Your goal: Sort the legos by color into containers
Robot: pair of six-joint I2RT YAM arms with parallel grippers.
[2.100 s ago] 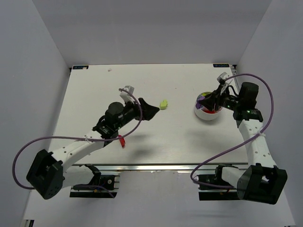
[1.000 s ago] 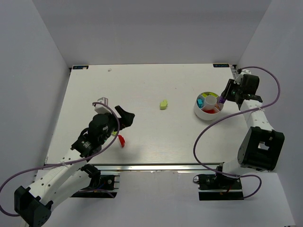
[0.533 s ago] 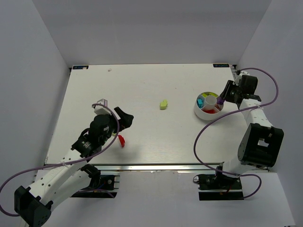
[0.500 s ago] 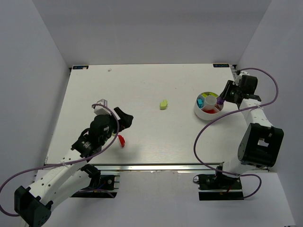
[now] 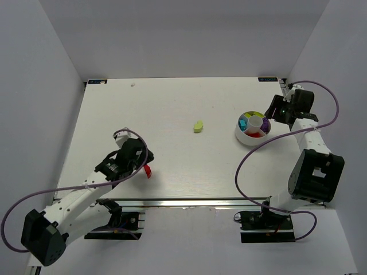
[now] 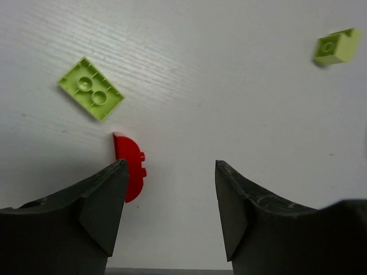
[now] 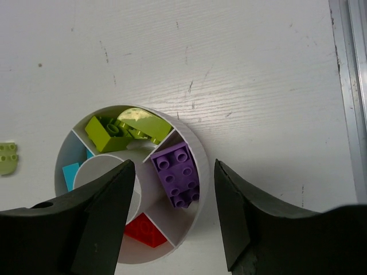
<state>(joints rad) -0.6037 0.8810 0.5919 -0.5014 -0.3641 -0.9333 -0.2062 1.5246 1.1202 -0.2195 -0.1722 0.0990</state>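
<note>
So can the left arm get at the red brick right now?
Probably yes. Its open fingers hang right over the red brick, which lies bare by one fingertip; the lime plate sits apart from it.

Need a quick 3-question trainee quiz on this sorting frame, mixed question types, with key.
1. True or false: the purple studded plastic brick shares a compartment of the round white divided bowl with the lime bricks.
2. What lies nearest the open left gripper? A) red half-round plastic piece B) the purple brick C) the bowl
3. How many lime plastic pieces lie loose on the white table in the left wrist view?
Key: 1 false; 2 A; 3 two.
</note>
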